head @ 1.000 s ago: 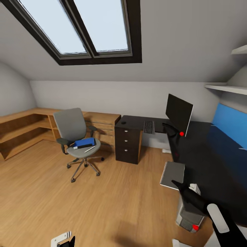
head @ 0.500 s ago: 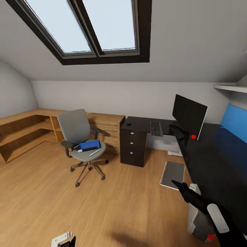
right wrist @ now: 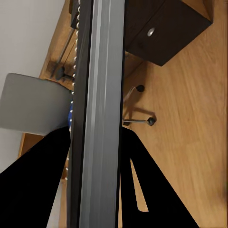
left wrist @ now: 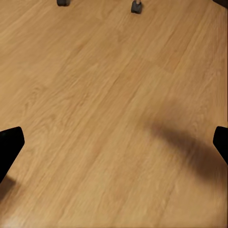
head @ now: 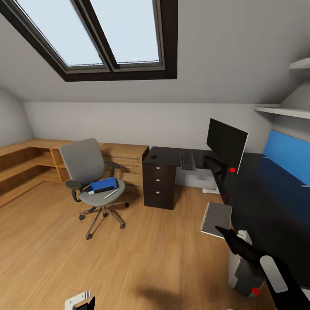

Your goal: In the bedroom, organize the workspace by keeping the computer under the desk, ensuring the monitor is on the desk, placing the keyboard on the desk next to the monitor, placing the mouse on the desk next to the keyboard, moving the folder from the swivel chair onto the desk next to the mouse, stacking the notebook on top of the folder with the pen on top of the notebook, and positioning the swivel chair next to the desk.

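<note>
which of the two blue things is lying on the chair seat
The folder: a flat bright blue rectangle resting on the grey swivel chair beside the pen. The other, the long blue wall panel, stands upright behind the desk.

The blue wall panel [head: 286,157] is cut off by the head view's edge; the folder [head: 102,185] hides whatever lies beneath it; the mouse [head: 155,153] is too small to make out clearly; the left gripper [head: 82,302] is cropped at the frame edge.

The swivel chair [head: 88,165] is grey; on it lies a bright blue folder [head: 102,184]. The tabletop [head: 267,202] is glossy black, the monitor [head: 225,144] black with a red light, the floor [head: 107,267] light wood-grained.
</note>
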Controlling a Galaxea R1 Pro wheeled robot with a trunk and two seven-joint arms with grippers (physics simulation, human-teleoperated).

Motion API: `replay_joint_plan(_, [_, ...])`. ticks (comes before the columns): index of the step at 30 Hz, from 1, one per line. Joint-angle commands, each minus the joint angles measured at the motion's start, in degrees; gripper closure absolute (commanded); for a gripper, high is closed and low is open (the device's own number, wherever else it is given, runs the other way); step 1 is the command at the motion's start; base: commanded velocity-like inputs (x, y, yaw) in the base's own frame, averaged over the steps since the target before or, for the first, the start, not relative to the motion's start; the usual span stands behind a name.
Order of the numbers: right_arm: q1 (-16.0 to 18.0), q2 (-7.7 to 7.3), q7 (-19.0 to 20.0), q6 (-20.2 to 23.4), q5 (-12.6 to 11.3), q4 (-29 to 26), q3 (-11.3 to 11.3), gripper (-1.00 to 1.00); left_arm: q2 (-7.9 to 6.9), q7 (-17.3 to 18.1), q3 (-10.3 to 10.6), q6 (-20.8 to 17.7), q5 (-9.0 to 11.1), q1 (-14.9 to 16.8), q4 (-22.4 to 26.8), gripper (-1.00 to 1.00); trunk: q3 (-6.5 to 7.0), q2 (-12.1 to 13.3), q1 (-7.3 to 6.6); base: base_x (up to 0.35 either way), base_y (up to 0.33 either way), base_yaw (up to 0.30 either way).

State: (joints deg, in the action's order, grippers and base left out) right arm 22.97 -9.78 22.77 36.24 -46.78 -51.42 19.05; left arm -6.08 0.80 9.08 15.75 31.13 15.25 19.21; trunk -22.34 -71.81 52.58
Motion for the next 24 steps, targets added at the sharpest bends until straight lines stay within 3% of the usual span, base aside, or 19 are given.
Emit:
replay_joint_plan(1, [0.1, 0.02, 0.1, 0.4, -0.2, 0.0, 0.2, 1.0, -0.06, 0.1, 0.4, 0.2, 0.6, 0.0, 0.0, -1.0, -0.06, 0.0, 0.0, 0.039, 0.032, -0.069])
replay_joint_plan(6, [0.1, 0.02, 0.1, 0.4, 0.1, 0.0, 0.0, 1.0, -0.03, 0.1, 0.4, 0.2, 0.6, 0.0, -0.1, -1.0, -0.05, 0.0, 0.0, 0.162, 0.133, -0.03])
replay_joint_plan(8, [0.1, 0.01, 0.1, 0.3, 1.0, 0.1, -0.4, 1.0, -0.01, 0.1, 0.4, 0.2, 0.6, 0.0, -0.1, -1.0, -0.05, 0.0, 0.0, 0.246, 0.195, -0.008])
replay_joint_plan(13, [0.1, -0.02, 0.3, -0.7, 6.0, 0.3, -1.2, 1.0, -0.01, 0.1, 0.4, 0.2, 0.6, 0.0, -0.1, -1.0, -0.05, 0.0, 0.0, 0.268, 0.211, -0.003])
replay_joint_plan(24, [0.1, -0.06, 4.2, -1.2, 9.1, 0.4, -1.4, 1.0, 0.01, 0.1, 0.5, 0.3, 0.5, 0.0, -0.3, -1.0, -0.05, 0.0, 0.0, 0.267, 0.193, 0.0])
